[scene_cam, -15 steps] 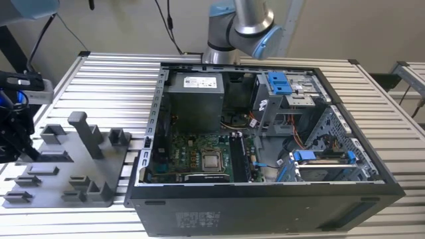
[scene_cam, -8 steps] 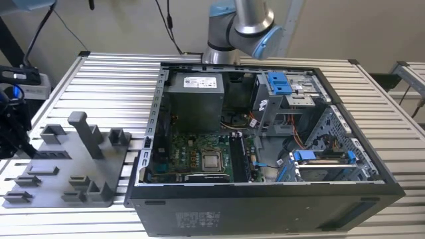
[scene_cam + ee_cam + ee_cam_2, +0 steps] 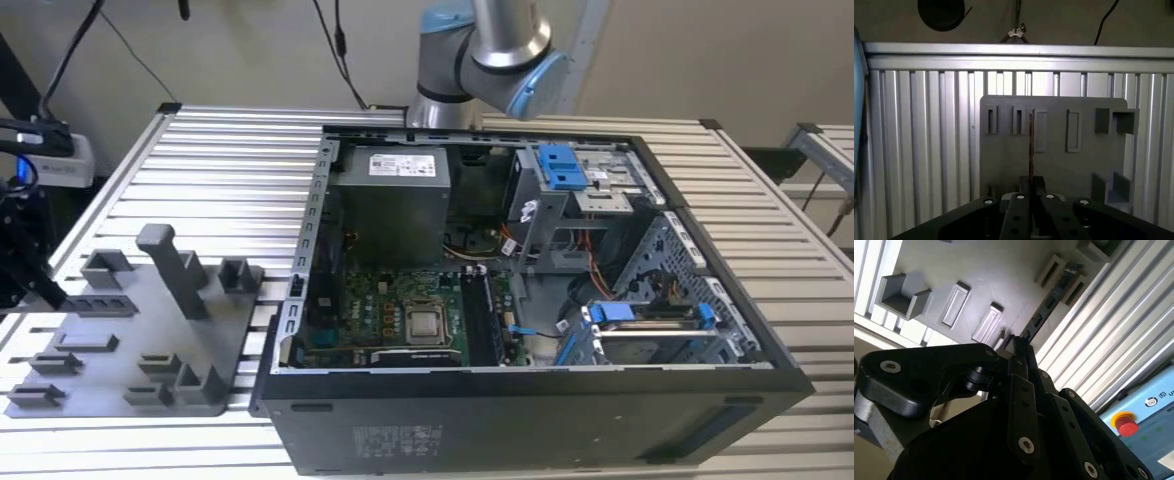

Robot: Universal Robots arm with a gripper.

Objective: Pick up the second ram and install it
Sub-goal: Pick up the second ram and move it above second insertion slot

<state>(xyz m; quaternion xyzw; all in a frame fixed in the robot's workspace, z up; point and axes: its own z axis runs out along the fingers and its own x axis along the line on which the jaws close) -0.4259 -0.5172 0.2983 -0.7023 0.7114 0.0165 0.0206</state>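
Note:
The second ram (image 3: 1050,301) is a thin dark stick, and my gripper (image 3: 1018,342) is shut on one end of it. In the first wrist view the ram (image 3: 1030,145) shows edge-on, reaching out from the gripper (image 3: 1031,184) over the grey holder tray (image 3: 1054,165). The tray (image 3: 994,270) lies well beyond the stick, not touching it. In the exterior view the tray (image 3: 120,350) rests on the slatted table at that view's left. Beside it stands the open computer case (image 3: 747,345), its green motherboard (image 3: 387,300) exposed.
The arm's base (image 3: 481,50) rises behind the case. The case holds a grey power supply (image 3: 390,200) and blue drive brackets (image 3: 647,315). Upright posts (image 3: 174,265) stand on the tray. A blue box with a red button (image 3: 1126,425) lies by the table's ribbed surface (image 3: 1114,325).

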